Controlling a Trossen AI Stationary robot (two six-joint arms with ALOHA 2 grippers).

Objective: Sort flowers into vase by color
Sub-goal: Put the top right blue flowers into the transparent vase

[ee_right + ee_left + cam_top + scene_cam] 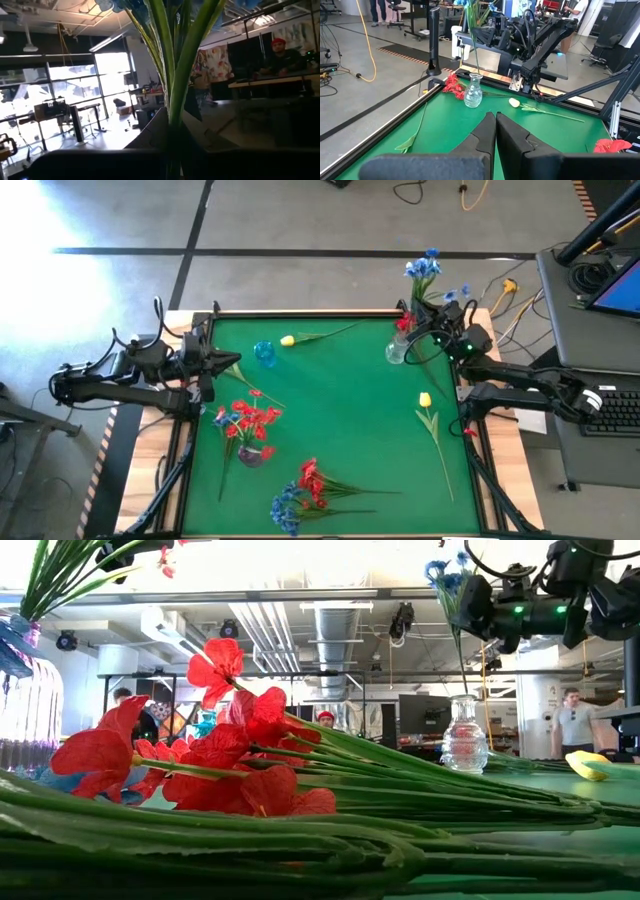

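At the far right corner of the green felt-covered table (350, 410), the right gripper (437, 315) is clenched around the green stems of a bunch of blue artificial flowers (424, 268), holding them upright above a small clear glass vase (396, 350) that stands just inside that corner; a red blossom (404, 323) lies against the vase. The left gripper (228, 361) hangs over the left edge with its dark fingers (487, 131) pressed together and nothing between them. A small blue glass vase (264, 353) stands near the far edge, just beside a single yellow flower (288, 340). A second yellow flower with a long stem (425, 399) lies near the right edge. A cluster of red flowers (248, 420) rests toward the left edge with a purple-tinted vase (252, 454) at its near side, and a mixed heap of red and blue flowers (300, 490) lies at the near edge.
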